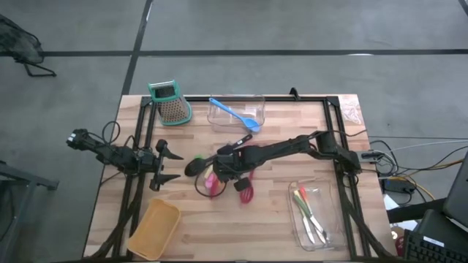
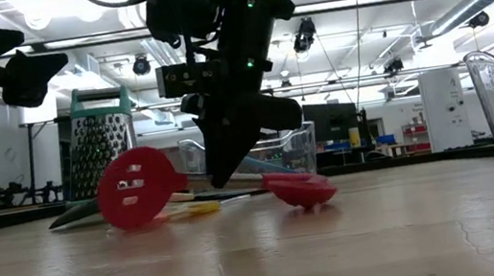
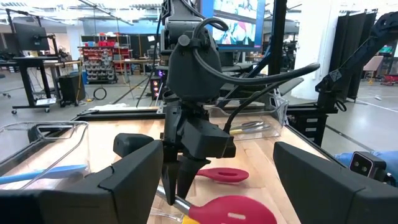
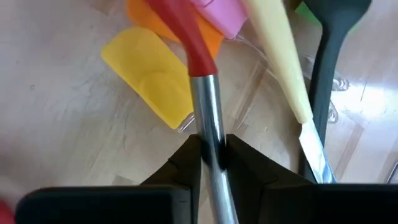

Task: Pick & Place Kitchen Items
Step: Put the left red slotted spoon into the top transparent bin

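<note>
A pile of kitchen items [image 1: 212, 181] lies mid-table: a red slotted turner [image 2: 138, 187] with a bare metal shaft, a yellow spatula [image 4: 152, 78], orange and pink pieces, a cream-handled knife [image 4: 280, 56] and a black ladle [image 1: 194, 166]. A red spoon [image 2: 301, 191] lies beside them. My right gripper [image 4: 211, 146] points steeply down into the pile, shut on the turner's shaft. At the table's left my left gripper [image 1: 164, 166] waits level and open, holding nothing. My right gripper pinches the turner's metal shaft [image 4: 208, 115] between its two fingers, just short of the red neck. The fingers come from above, slanting down from the table's right, and lie across the shaft. The red head [image 3: 233, 211] stays low by the pile; whether it is lifted clear I cannot tell.
A teal-topped grater [image 1: 170, 102] stands at the far left. A clear bin [image 1: 252, 102] at the far middle holds a blue spoon [image 1: 235, 115]. Another clear bin [image 1: 322, 237] with green and yellow tools sits near right. A tan bin [image 1: 155, 228] sits near left.
</note>
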Robot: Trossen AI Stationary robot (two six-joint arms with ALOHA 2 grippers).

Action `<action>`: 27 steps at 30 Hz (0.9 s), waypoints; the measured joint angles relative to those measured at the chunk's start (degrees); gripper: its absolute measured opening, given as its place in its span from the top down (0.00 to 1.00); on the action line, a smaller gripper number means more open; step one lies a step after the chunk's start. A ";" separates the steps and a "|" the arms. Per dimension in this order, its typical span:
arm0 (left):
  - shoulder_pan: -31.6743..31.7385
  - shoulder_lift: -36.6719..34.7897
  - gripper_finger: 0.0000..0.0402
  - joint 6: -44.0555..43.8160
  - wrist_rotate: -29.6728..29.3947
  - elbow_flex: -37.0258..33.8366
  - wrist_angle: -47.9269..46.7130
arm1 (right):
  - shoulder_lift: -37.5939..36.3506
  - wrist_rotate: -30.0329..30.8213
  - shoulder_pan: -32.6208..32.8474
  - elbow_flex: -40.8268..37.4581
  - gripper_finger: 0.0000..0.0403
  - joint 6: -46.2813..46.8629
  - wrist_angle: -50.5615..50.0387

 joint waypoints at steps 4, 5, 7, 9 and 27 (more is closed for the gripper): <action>0.00 0.00 0.22 0.01 0.00 -0.01 0.00 | 0.00 0.00 0.00 0.00 0.90 0.13 0.00; -0.01 0.00 0.22 0.01 0.00 -0.02 0.00 | 0.00 -0.02 0.00 0.00 0.90 0.31 -0.02; 0.01 0.00 0.22 0.02 0.00 -0.02 0.00 | 0.00 -0.03 0.00 0.00 0.90 0.48 -0.03; 0.00 0.01 0.22 0.02 0.00 0.00 0.00 | 0.00 -0.06 0.00 0.00 0.90 0.54 -0.05; -0.01 0.00 0.22 0.00 0.00 -0.02 0.00 | -0.22 -2.55 -0.35 2.43 0.90 2.93 -3.41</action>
